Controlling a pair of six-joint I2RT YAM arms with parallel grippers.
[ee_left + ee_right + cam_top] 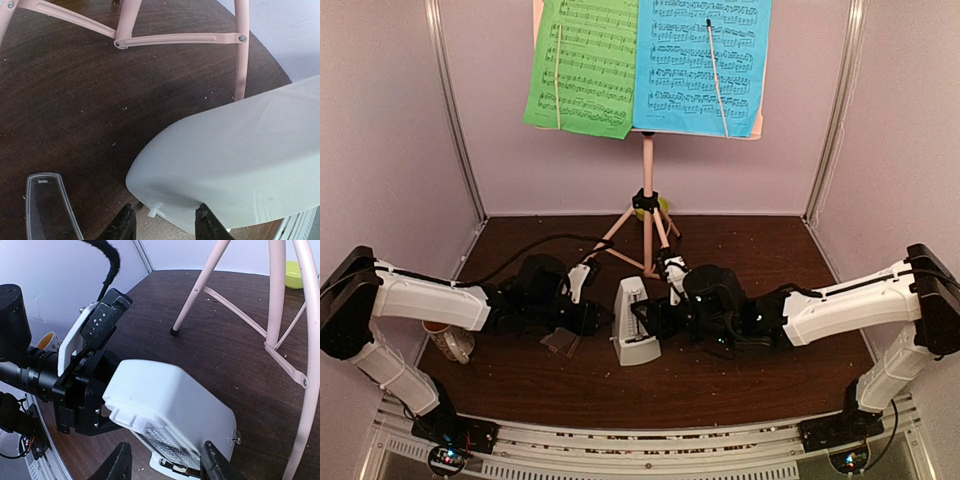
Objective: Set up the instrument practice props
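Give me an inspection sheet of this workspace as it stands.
Surface: dark wooden table, specks scattered.
Job's things: pink music stand upright at the back, green sheet and blue sheet on its desk; metronome upright, centre; clear cover lying flat left of it.
Clutter: mug under the left arm; lime bowl behind the stand.
Grippers: left gripper and right gripper, jaws astride the metronome; grip cannot be told.
Cables: black cable looping from the left arm.
Surroundings: pale walls, metal corner rails.

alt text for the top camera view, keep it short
The left gripper and right gripper sit at either side of a white metronome standing on a dark table. Behind it a pink music stand holds a green sheet and a blue sheet of music.
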